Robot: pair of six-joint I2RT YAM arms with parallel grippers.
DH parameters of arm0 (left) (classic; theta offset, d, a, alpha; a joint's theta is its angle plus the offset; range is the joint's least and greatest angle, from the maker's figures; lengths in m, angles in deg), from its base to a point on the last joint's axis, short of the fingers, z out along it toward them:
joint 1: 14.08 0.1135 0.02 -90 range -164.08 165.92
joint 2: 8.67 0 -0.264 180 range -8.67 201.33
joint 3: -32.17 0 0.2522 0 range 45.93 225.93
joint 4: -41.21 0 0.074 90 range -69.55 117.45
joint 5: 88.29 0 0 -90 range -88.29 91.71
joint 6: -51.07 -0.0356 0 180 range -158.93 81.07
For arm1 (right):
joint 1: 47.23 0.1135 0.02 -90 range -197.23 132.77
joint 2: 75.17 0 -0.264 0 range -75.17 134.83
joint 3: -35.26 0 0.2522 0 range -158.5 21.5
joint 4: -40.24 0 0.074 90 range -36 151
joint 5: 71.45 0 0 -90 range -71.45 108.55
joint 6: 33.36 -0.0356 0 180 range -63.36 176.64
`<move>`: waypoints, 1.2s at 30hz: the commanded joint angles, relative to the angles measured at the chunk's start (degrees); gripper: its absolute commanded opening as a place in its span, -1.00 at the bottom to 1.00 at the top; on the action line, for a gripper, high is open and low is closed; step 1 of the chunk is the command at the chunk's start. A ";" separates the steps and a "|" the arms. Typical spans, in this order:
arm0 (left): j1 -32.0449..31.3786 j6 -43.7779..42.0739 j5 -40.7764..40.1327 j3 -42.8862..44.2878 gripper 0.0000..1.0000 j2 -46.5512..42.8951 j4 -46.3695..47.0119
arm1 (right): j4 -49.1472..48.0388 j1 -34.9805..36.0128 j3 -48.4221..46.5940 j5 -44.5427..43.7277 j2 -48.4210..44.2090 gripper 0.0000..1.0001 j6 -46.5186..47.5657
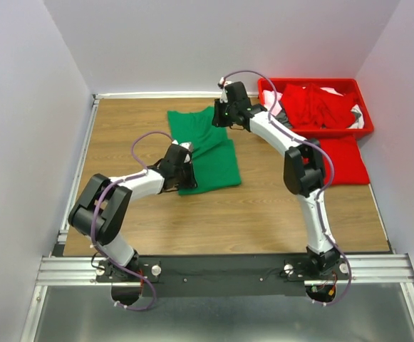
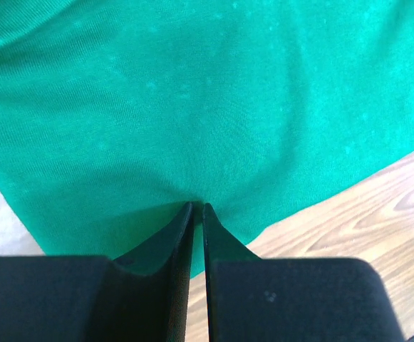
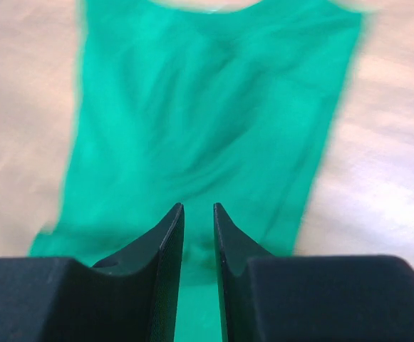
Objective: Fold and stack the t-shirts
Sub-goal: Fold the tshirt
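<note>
A bright green t-shirt (image 1: pixel 214 157) lies spread on the wooden table, partly folded. My left gripper (image 1: pixel 187 169) is at its near left edge. In the left wrist view its jaws (image 2: pixel 198 206) are pressed together on the green cloth (image 2: pixel 207 92), which puckers at the tips. My right gripper (image 1: pixel 217 114) is at the shirt's far edge. In the blurred right wrist view its jaws (image 3: pixel 199 206) stand a narrow gap apart with the green cloth (image 3: pixel 207 107) below them. Red t-shirts (image 1: pixel 321 103) lie heaped in the bin. Another red t-shirt (image 1: pixel 348 160) lies on the table.
A red plastic bin (image 1: pixel 313 81) stands at the far right corner, with white (image 1: pixel 271 100) and grey cloth among the red. The red shirt on the table lies just in front of it. White walls close the table on three sides.
</note>
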 commanded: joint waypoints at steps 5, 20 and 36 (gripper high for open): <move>-0.45 -0.35 0.69 -3.90 -0.65 -5.61 -3.25 | -2.74 3.15 19.98 27.53 -10.98 -0.49 1.93; -0.45 0.62 1.13 -5.57 -0.65 -7.91 -1.59 | -11.89 8.69 21.85 33.45 -1.51 -0.62 -2.11; -0.54 1.58 3.85 -9.96 -0.64 -6.06 1.32 | -11.72 3.51 -1.08 20.09 10.62 -0.49 -4.66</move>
